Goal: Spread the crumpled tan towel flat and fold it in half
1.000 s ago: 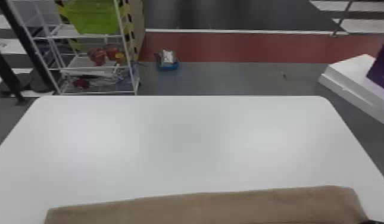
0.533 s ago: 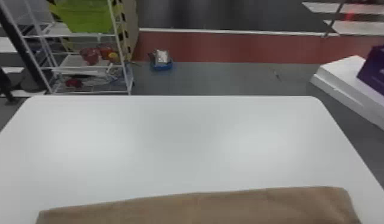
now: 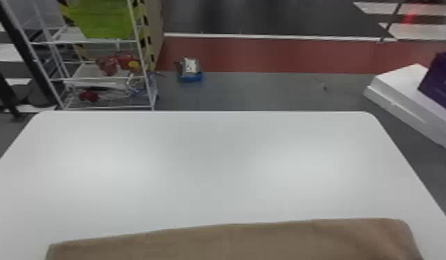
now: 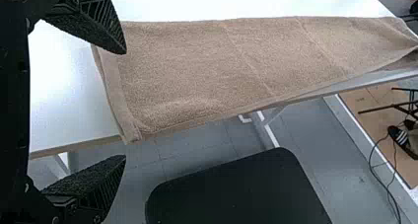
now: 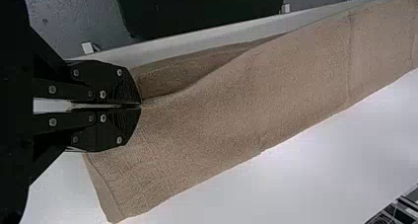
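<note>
A black, round-cornered panel (image 4: 236, 189) sits below the table's near edge, cut off in both wrist views, so I cannot tell its full shape. Along that near edge of the white, smooth table (image 3: 215, 166) lies the tan terry-cloth towel (image 4: 197, 61), stretched out sideways; the head view's bottom edge cuts off its near part. The left gripper (image 4: 125, 104) is at its left end, fingers spread wide with nothing between their pads; whether the cloth touches them is unclear. Towards the right end, the right gripper (image 5: 141, 105) has its fingers pressed together, pinching the towel's upper layer by its near edge. A darker layer peeks out beneath, mostly covered. Past the table's far left corner stands a white wire rack (image 3: 101, 79) with a lime-green bin (image 3: 102, 19), cut off at the top.
</note>
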